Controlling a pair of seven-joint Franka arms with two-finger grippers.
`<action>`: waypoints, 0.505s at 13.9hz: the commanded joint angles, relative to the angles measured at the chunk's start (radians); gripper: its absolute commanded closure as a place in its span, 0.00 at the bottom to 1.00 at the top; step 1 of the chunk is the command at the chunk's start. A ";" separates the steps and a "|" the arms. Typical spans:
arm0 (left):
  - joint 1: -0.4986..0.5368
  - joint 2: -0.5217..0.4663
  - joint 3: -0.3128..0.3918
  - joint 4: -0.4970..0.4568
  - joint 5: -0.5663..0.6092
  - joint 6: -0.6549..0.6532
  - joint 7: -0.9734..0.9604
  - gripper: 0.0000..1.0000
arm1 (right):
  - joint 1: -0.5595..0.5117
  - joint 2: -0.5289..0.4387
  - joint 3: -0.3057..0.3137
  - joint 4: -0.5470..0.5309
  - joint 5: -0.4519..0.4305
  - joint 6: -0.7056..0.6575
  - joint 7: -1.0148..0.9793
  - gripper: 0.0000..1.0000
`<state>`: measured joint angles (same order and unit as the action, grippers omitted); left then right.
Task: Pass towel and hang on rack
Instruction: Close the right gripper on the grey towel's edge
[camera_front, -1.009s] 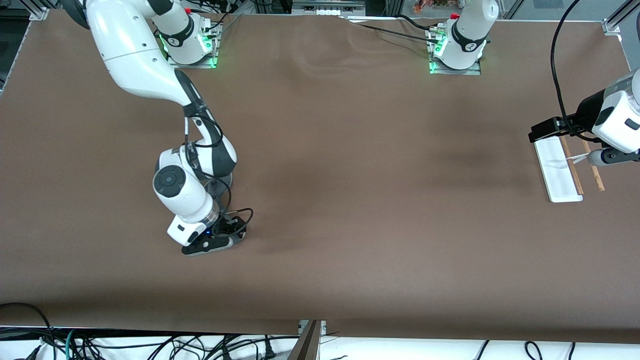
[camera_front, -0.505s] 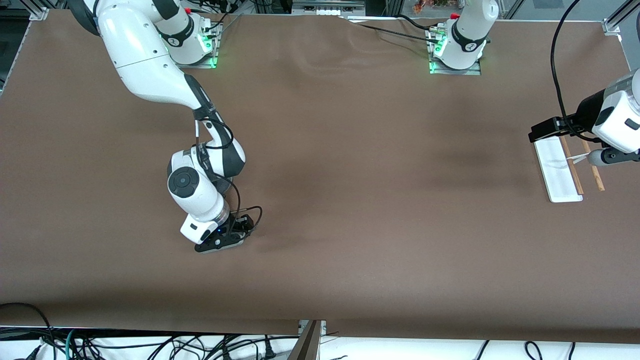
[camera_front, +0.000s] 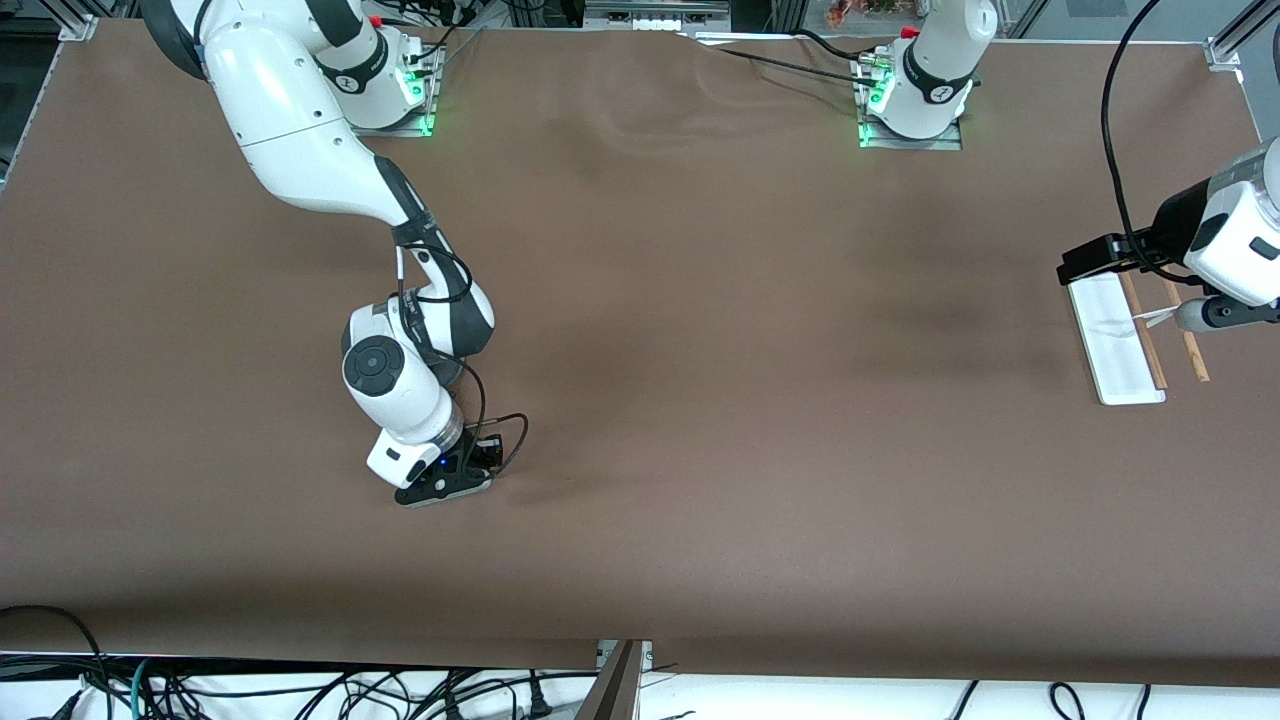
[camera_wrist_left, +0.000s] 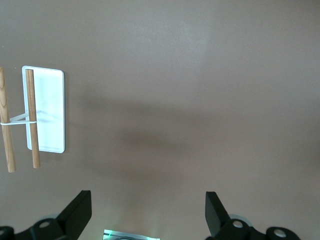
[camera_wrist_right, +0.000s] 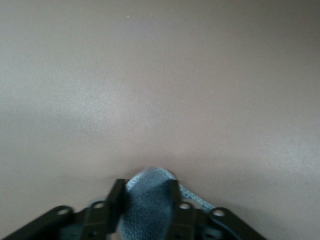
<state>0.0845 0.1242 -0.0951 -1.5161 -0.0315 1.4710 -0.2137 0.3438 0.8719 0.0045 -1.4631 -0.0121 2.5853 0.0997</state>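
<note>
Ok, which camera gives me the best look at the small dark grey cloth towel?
The right wrist view: the dark grey towel sits pinched between the right gripper fingers. In the front view the arm hides it. The left wrist view shows only the white-based wooden-rod rack.

No text, label, brand, number or sign can be read anywhere in these views.
</note>
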 joint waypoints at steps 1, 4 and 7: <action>0.008 -0.024 -0.003 -0.019 -0.016 -0.006 0.019 0.00 | 0.006 -0.008 -0.003 0.017 0.011 -0.002 -0.008 1.00; 0.006 -0.024 -0.003 -0.019 -0.016 -0.006 0.019 0.00 | 0.008 -0.036 -0.003 0.015 0.009 -0.004 -0.011 1.00; 0.006 -0.024 -0.002 -0.019 -0.016 -0.006 0.019 0.00 | 0.008 -0.109 -0.001 0.017 0.011 -0.094 -0.006 1.00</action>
<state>0.0845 0.1242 -0.0951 -1.5162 -0.0315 1.4710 -0.2137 0.3453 0.8359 0.0045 -1.4304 -0.0121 2.5631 0.0997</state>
